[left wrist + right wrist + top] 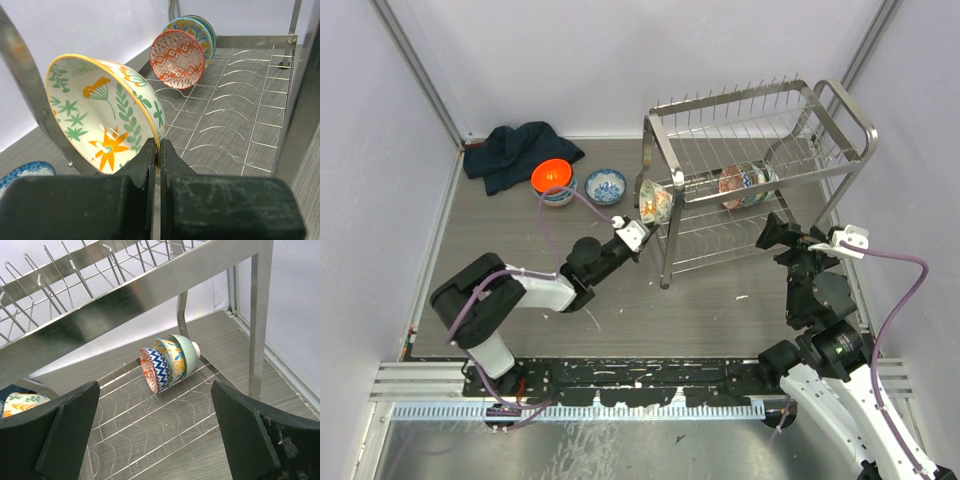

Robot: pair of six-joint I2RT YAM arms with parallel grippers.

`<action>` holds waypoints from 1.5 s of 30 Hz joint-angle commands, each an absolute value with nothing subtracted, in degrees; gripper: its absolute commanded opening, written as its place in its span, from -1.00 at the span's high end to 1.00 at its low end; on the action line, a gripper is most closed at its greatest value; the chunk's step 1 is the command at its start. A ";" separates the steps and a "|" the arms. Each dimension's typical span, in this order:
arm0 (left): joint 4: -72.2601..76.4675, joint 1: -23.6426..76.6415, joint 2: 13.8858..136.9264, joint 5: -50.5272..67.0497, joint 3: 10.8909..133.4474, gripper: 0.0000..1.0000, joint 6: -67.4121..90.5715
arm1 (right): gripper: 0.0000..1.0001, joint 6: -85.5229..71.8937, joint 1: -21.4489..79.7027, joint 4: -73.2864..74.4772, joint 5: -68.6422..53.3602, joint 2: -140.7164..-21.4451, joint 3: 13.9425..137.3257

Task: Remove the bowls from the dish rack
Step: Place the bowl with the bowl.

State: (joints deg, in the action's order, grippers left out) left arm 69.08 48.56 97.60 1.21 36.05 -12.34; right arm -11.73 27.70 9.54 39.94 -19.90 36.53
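The silver wire dish rack (pixel 667 118) stands at the back right of the table. At its left end, level with the lower tier, a cream bowl with green leaves and orange flowers (pixel 100 117) (pixel 655 200) is tipped on its side. My left gripper (pixel 160 150) (pixel 640 225) is shut on its yellow rim. Three patterned bowls (pixel 167 362) (pixel 748 185) lie nested on their sides on the lower shelf (pixel 240 115). My right gripper (pixel 156 410) (pixel 788 238) stands open by the rack's right end, apart from those nested bowls, holding nothing.
An orange bowl (pixel 552 176) sits stacked in a blue one on the table at the back left, with a blue-and-white bowl (pixel 605 186) beside it. A dark cloth (pixel 520 150) lies behind them. Walls close in the left, back and right sides.
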 commanded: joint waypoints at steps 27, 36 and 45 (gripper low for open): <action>18.89 38.54 85.68 -5.68 54.13 1.00 -24.93 | -1.00 -12.57 28.04 5.97 36.47 -19.92 38.34; 4.30 34.45 96.02 -2.71 68.67 1.00 -33.33 | -1.00 -12.83 28.09 6.16 36.35 -19.46 38.19; -3.24 31.88 98.20 0.29 74.16 1.00 -37.86 | -1.00 -13.01 28.04 5.49 36.04 -20.04 37.81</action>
